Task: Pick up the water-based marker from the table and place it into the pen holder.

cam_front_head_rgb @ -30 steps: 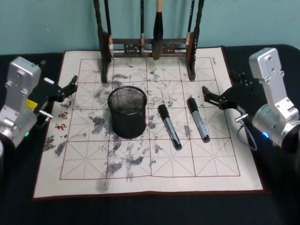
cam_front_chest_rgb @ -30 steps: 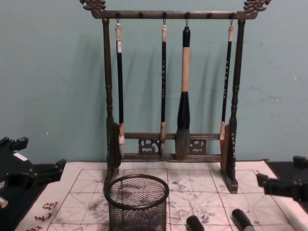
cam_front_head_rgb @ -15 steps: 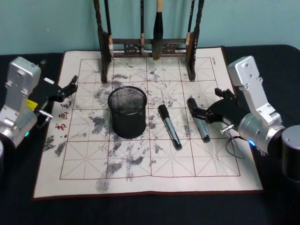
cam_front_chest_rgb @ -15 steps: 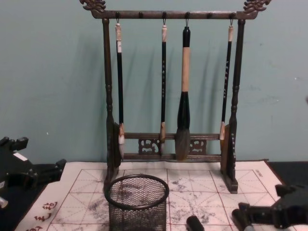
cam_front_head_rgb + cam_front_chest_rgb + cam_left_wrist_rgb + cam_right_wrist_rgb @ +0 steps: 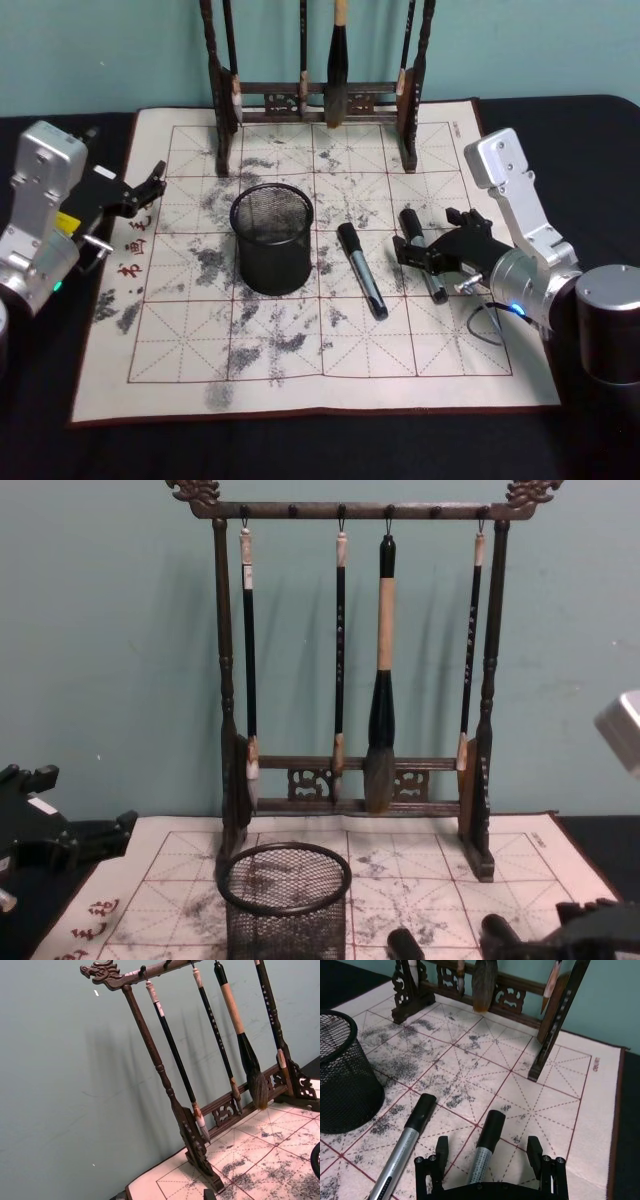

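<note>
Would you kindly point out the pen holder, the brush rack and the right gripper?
pen holder (image 5: pixel 272 265), head view, front mesh wall.
brush rack (image 5: pixel 420 511), chest view, top crossbar.
right gripper (image 5: pixel 487 1144), right wrist view, midway between its open fingertips.

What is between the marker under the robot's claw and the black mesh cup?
A second marker lies flat between that marker and the pen holder; a lifted carry would likely clear it. The right gripper, open, straddles its marker with nothing between. Left gripper parked far left.
</note>
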